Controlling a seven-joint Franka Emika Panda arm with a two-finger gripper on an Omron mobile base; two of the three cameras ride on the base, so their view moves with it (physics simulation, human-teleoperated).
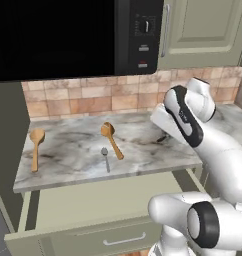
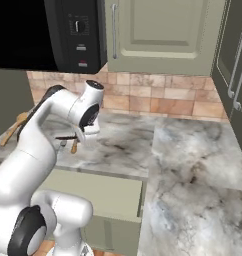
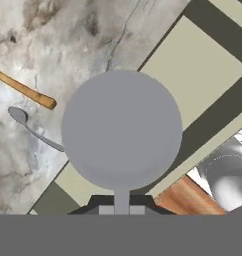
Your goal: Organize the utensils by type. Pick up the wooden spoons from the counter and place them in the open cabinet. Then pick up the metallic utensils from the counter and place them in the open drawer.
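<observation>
Gripper (image 2: 68,137) is closed on a utensil, hovering above counter (image 1: 143,150). You've got 2 wooden spoons (image 1: 112,139) and metal spoon (image 1: 105,157) lying flat there, w/ drawer (image 1: 93,200) open below, ready to receive.

Brown-tile backsplash (image 1: 93,100), black microwave (image 1: 68,37) above; floor perhaps wooden (image 3: 180,197).

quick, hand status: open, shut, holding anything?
Hand: shut, holding a utensil. Both wooden spoons and the metal spoon lie on the counter.
</observation>
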